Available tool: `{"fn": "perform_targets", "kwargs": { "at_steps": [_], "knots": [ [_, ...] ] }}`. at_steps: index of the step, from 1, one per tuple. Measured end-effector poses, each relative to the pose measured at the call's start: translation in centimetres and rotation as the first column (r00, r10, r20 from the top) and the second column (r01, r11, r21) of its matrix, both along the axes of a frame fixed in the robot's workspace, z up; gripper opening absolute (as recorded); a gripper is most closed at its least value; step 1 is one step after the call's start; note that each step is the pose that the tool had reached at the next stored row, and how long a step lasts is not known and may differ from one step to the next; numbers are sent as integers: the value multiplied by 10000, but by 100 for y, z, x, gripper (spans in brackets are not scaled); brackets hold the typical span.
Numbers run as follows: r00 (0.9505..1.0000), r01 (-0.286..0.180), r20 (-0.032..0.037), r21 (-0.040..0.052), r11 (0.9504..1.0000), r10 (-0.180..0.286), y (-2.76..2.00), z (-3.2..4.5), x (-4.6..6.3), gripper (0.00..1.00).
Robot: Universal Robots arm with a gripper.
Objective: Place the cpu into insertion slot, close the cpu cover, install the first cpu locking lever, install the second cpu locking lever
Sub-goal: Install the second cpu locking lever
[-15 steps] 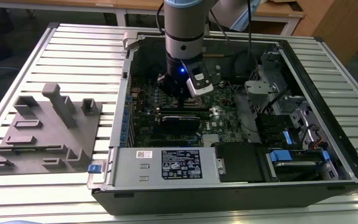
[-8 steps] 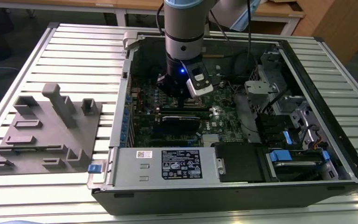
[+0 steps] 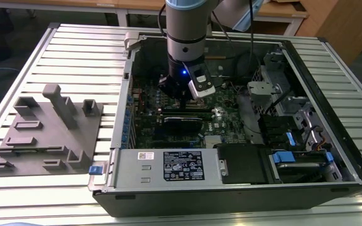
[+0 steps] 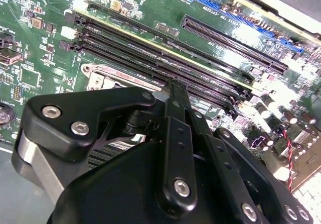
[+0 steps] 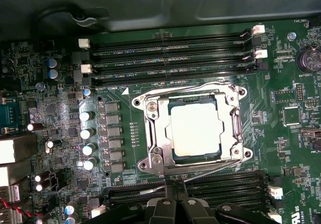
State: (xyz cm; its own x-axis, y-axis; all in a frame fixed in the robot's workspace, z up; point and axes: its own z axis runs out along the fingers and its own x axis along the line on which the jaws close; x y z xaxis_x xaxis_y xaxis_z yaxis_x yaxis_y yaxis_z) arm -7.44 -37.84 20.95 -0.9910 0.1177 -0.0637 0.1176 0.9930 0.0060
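Observation:
In the first wrist view the cpu (image 5: 195, 131) lies flat in the insertion slot (image 5: 173, 158), its silver top showing through the window of the cpu cover (image 5: 156, 128), which is folded down over it. One thin wire locking lever (image 5: 185, 87) runs along the cover's far side. The other locking lever (image 5: 215, 168) slants along the near side. My gripper (image 5: 174, 184) is shut, its black fingertips meeting right at this near lever. The second wrist view has the gripper (image 4: 173, 83) beside the memory slots (image 4: 165, 63). In the exterior view the gripper (image 3: 182, 101) is low over the green motherboard (image 3: 149, 136).
The motherboard sits inside an open computer case whose metal walls (image 3: 121, 117) rise around it. A power supply (image 3: 168, 165) and drive bays (image 3: 294, 157) line the near side. A grey fixture (image 3: 43, 136) lies on the slatted table at the exterior view's left. Capacitors (image 5: 86, 133) stand beside the socket.

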Motion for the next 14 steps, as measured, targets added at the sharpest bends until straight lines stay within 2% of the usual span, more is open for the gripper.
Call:
{"fn": "perform_targets", "kwargs": {
  "at_steps": [14],
  "knots": [
    [10000,0,1,0,10000,0,0,-44,-4,11]
  ]
}}
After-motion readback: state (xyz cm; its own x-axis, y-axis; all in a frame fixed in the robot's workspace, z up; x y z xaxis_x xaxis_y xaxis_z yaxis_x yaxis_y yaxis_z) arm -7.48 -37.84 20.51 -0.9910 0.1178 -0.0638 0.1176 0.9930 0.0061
